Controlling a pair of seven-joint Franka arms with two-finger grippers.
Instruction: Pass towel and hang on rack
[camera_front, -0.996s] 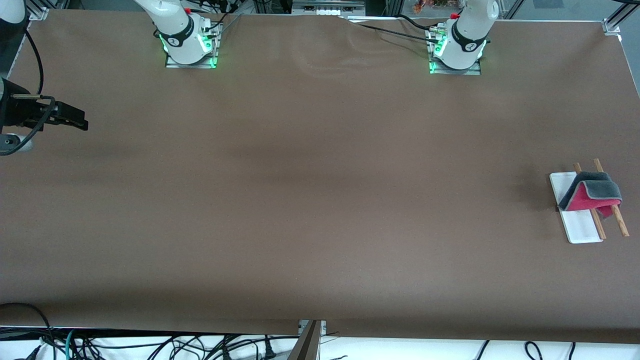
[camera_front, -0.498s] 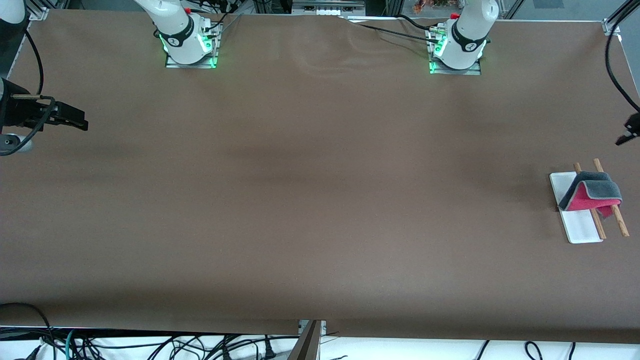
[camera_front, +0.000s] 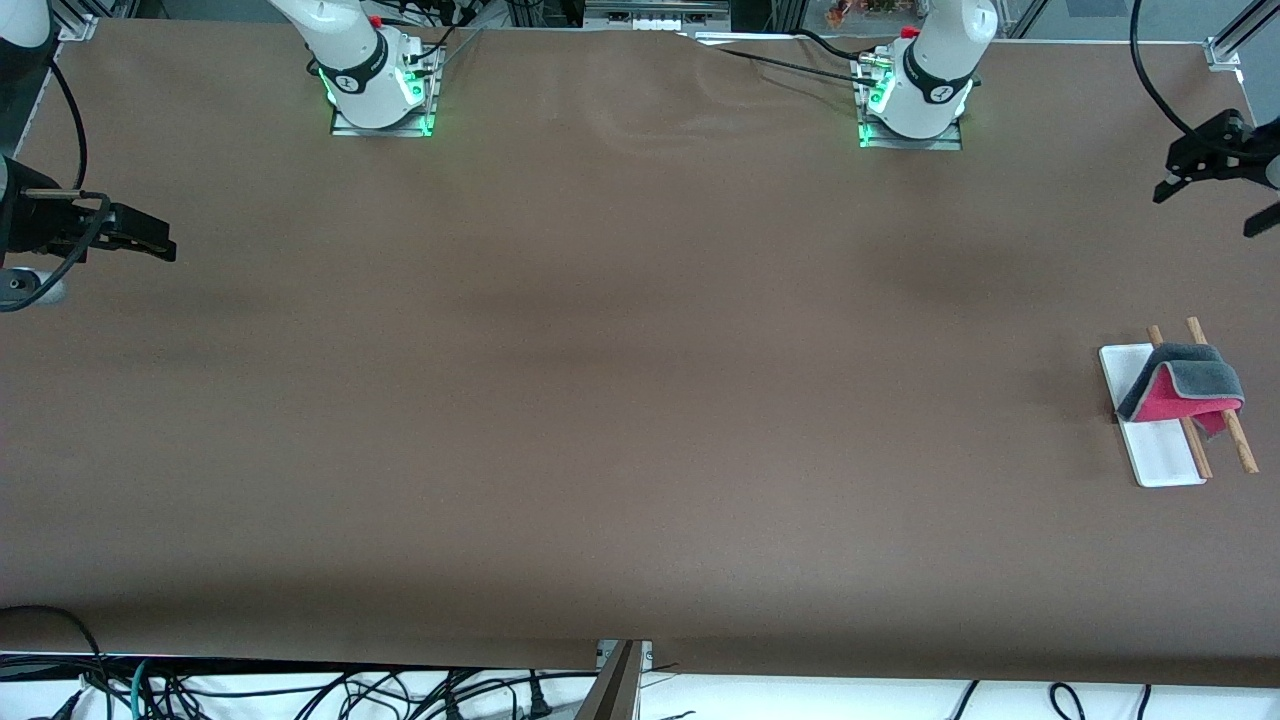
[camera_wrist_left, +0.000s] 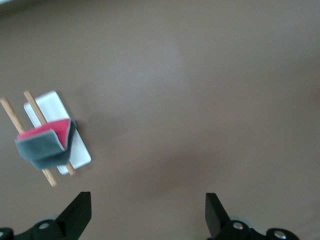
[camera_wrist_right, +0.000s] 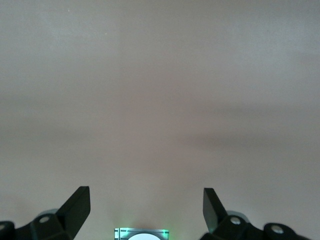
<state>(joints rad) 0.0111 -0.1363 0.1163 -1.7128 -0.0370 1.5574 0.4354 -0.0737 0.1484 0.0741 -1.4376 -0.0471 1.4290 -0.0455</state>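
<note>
The towel, grey outside and pink-red inside, hangs folded over the two brown rods of the rack at the left arm's end of the table. The left wrist view also shows the towel on the rack. My left gripper is open and empty in the air, over bare table between the rack and the robots' side; the left wrist view shows its jaws wide apart. My right gripper is open and empty and waits at the right arm's end of the table, its jaws wide apart in the right wrist view.
The brown table bears only the rack. The two arm bases stand along the robots' side. The right arm's base shows in the right wrist view. Cables hang below the table's front edge.
My left gripper has come into the front view at the left arm's end and moved away from the rack toward the robots' side. The towel, rack and right arm have not moved.
</note>
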